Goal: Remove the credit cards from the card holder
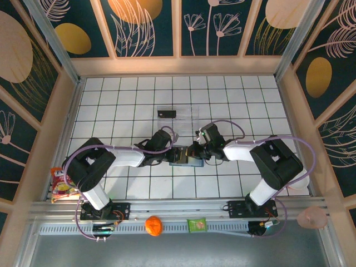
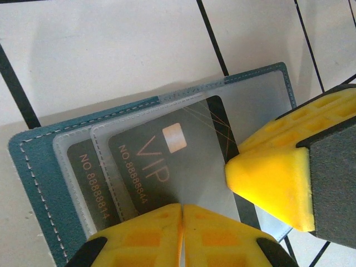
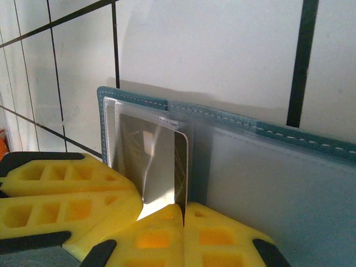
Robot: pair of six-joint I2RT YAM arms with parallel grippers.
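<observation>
Card holder (image 1: 185,157) lying open on tiled bench (image 1: 222,94), midway between side edges, nearer near edge, between both arms. Left jaws closing together at edge of front credit card (image 2: 167,161); cannot tell if gripping it. Right jaws closed, gripping edge of front card. Teal cover, white stitching. Dark card showing VIP and gold chip, second card (image 2: 92,183) sitting behind.

Card holder (image 2: 41,183): teal, leather-like, fine-grained, matt, white stitching; sleeves (image 2: 261,89) translucent frosted plastic. Credit cards (image 2: 183,161): dark, smooth, metallic gold print. Desk (image 2: 111,50): white tiles, smooth, slight sheen.
</observation>
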